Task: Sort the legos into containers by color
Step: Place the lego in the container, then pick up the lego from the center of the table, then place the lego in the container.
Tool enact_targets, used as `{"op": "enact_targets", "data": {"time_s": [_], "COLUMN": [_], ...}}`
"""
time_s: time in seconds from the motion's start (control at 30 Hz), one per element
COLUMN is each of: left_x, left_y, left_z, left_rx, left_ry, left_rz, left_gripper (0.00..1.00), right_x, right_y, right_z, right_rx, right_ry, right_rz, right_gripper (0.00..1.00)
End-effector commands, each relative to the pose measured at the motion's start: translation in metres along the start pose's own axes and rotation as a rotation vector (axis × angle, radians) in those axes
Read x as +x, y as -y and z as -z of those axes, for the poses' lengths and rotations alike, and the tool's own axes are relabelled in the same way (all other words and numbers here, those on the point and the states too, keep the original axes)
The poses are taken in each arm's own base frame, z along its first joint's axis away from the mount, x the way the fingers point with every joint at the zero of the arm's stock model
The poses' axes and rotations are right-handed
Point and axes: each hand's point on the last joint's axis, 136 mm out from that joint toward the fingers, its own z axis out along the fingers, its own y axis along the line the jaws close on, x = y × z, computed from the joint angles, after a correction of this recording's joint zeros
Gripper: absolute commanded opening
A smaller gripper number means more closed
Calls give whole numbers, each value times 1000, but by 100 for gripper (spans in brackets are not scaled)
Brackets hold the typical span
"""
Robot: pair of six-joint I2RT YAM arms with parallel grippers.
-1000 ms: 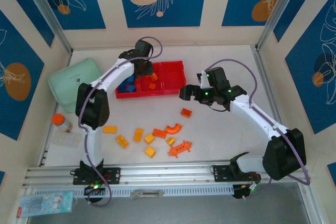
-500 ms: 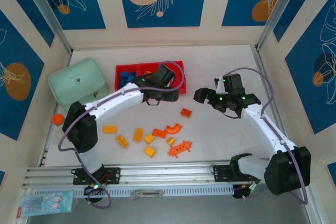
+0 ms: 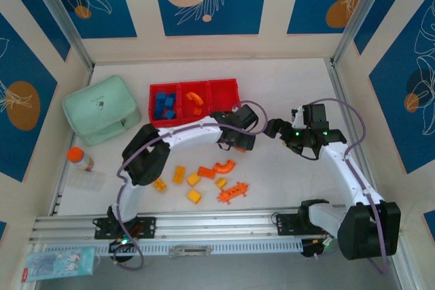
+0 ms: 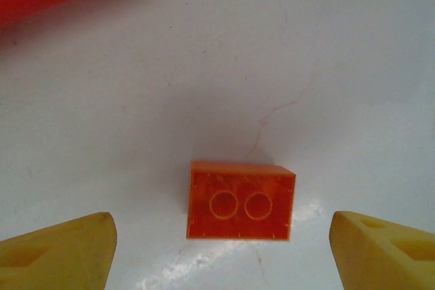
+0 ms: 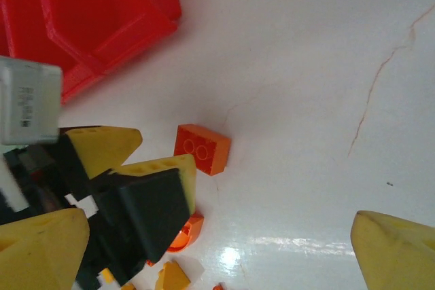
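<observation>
While my left claw (image 4: 224, 252) hangs spread open over the table (image 4: 340, 66), the orange brick (image 4: 240, 200) lies just ahead between its tips, long axis seemingly across the gap; the open right claw (image 3: 274, 128) sits farther off.

Small orange brick (image 4: 240, 200) lies flat on the bench, right between the left gripper's (image 4: 219, 229) spread fingers, not touched. Red tray (image 3: 224, 90) just beyond it holds blue bricks (image 3: 164, 104) and orange ones (image 3: 196, 98).
</observation>
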Motion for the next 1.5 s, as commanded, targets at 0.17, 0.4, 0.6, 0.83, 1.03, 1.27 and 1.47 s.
{"op": "enact_targets", "data": {"time_s": [0.17,0.4,0.6,0.83,1.03,1.27,1.47], "left_x": [2,11,16,9,-13,-42,-80], "left_y": [10,7,5,0,-17,-88,-173], "left_z": [-23,-39,-41,-22,25,85,98], "left_rx": [-27,-63,-67,-78,-64,-132,-213], "left_ry": [-34,-81,-91,-65,9,123,188], "left_rz": [-45,-57,-62,-63,-40,41,159], "left_gripper": [84,72,55,47,45,44,42], "right_x": [4,5,5,5,12,20,29], "right_y": [1,2,1,-7,-31,-62,-91], "right_z": [-1,-4,-5,-4,-8,-21,-41], "right_rx": [-34,-39,-48,-71,-87,-95,-108], "right_ry": [-25,-37,-38,-46,-88,-124,-161], "right_rz": [-25,-30,-33,-10,81,170,230], "right_gripper": [99,99,99,99,99,99,99]}}
